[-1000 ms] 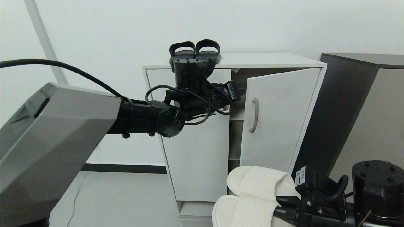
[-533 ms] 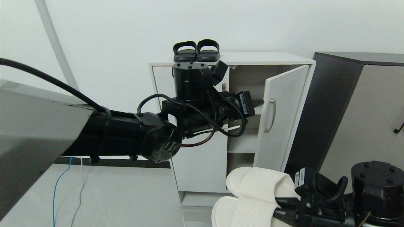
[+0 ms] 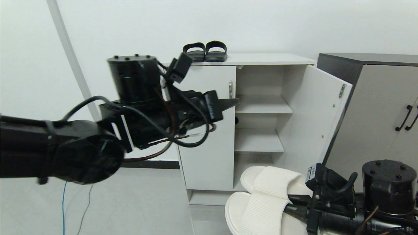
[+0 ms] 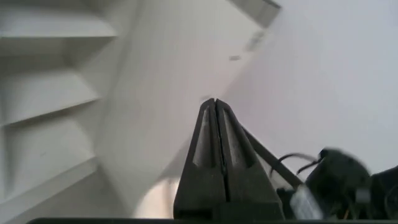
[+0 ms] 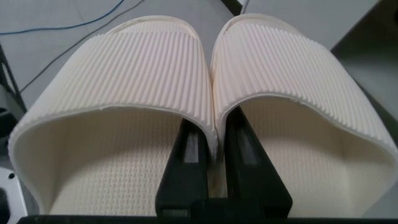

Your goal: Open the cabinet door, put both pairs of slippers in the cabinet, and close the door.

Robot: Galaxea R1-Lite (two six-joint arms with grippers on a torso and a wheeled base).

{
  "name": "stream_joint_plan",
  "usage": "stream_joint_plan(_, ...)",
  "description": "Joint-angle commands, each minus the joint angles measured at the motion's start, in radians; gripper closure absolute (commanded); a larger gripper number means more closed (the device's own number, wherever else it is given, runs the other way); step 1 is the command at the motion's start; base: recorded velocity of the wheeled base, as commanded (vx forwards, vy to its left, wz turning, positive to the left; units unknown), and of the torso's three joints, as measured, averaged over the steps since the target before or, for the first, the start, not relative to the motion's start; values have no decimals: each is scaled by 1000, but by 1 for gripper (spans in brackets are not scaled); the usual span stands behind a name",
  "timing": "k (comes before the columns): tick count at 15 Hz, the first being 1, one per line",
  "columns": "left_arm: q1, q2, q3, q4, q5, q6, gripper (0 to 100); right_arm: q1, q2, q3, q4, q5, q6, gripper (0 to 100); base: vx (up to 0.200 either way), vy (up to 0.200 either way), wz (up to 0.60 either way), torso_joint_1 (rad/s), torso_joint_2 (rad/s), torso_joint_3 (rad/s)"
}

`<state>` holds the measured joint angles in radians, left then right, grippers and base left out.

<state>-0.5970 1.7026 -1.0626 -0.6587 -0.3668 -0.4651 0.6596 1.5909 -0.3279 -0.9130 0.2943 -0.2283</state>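
Plain white wall (image 3: 294,23), pale floor (image 3: 130,202), grey cupboard (image 3: 378,107) right.

The head camera looks forward from mid distance at the cabinet (image 3: 209,156), its shelves (image 3: 261,107) and open door (image 3: 313,120) on the right. The left wrist camera looks along the left pincer (image 4: 216,149) at the same shelves and door, nearer. The right wrist camera sits close behind the right pincer (image 5: 214,134), facing the white slippers (image 5: 143,81), which the head view has at near right.

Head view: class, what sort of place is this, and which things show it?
Probably a plain indoor room, perhaps a mock hallway: a white cabinet with one door open on shelves, black slippers on top, a grey cabinet beside it, white slippers nearer the camera.
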Motion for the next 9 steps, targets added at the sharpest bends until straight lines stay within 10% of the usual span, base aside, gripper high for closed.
stream_joint_plan(1, 89, -363, 346, 19, 31, 137, 100, -26, 21, -10, 0, 2, 0, 100, 0, 0, 0, 0, 0, 0)
stream_joint_plan(7, 102, -934, 647, 329, 465, 269, 100, -29, 29, -16, 0, 2, 1, 100, 0, 0, 0, 0, 0, 0)
stream_joint_plan(9, 258, -1092, 681, 455, 494, 304, 100, -29, 24, -13, 0, 2, 1, 100, 0, 0, 0, 0, 0, 0)
